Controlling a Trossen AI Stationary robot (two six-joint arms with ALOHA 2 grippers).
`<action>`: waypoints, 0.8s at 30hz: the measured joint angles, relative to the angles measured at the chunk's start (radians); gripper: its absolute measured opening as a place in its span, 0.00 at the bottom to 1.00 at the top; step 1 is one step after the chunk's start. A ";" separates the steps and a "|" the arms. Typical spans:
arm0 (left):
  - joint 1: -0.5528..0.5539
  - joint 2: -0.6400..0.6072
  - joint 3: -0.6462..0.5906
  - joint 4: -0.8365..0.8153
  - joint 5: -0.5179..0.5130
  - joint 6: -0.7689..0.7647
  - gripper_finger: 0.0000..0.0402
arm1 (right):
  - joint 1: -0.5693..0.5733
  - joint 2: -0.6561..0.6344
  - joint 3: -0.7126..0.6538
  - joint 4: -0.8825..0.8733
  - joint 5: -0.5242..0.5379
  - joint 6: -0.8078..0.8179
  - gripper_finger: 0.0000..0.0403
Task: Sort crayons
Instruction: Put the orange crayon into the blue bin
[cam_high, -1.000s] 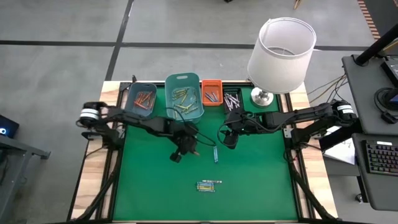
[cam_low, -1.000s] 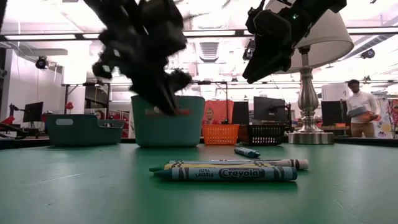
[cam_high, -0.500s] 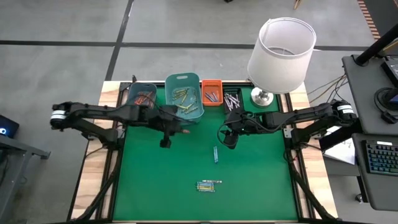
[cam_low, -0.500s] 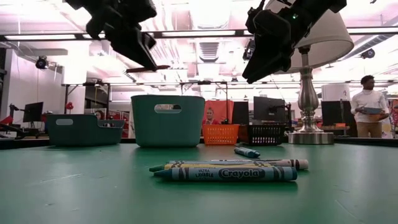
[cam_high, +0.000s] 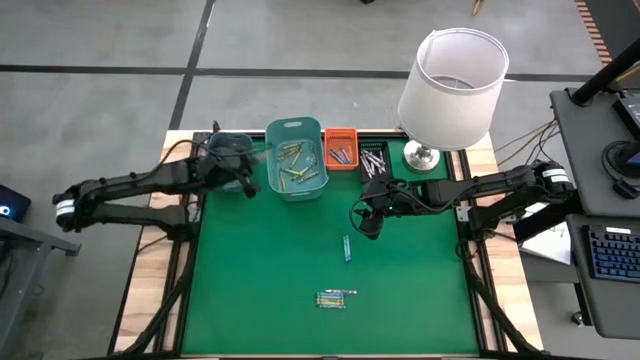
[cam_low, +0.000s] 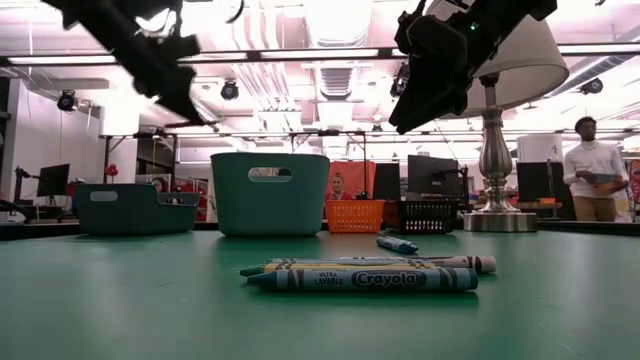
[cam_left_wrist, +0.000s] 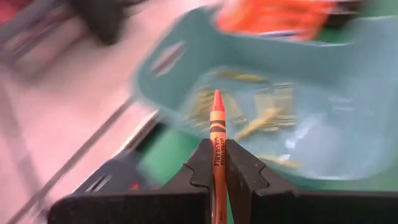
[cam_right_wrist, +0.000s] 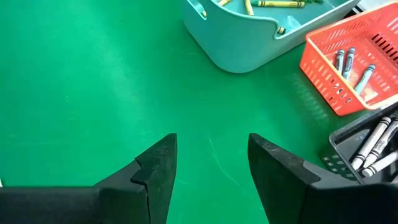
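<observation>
Left gripper (cam_left_wrist: 216, 163) pinches an orange crayon (cam_left_wrist: 216, 134), tip fwd, hovering by the dark teal bin (cam_high: 229, 157) at the counter's (cam_high: 260, 290) back left, prob. lining up a drop w/ the other reds. Right gripper (cam_right_wrist: 208, 163) hangs mid-counter, fingers part open, empty, likely waiting. Unsorted: a blue crayon (cam_high: 347, 248) near center and a small cluster of crayons (cam_high: 335, 297) toward the front. Yellow-greens fill the light teal bin (cam_high: 297, 157).
</observation>
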 joint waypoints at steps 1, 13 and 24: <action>0.025 -0.014 -0.018 -0.001 -0.033 -0.027 0.00 | 0.000 0.000 0.000 0.000 0.000 0.000 0.46; 0.308 -0.003 -0.127 0.000 -0.009 -0.141 0.00 | 0.000 0.000 0.000 0.004 0.007 0.002 0.46; 0.381 0.097 -0.117 -0.001 -0.029 -0.133 0.00 | 0.000 0.000 0.000 0.004 0.009 0.002 0.46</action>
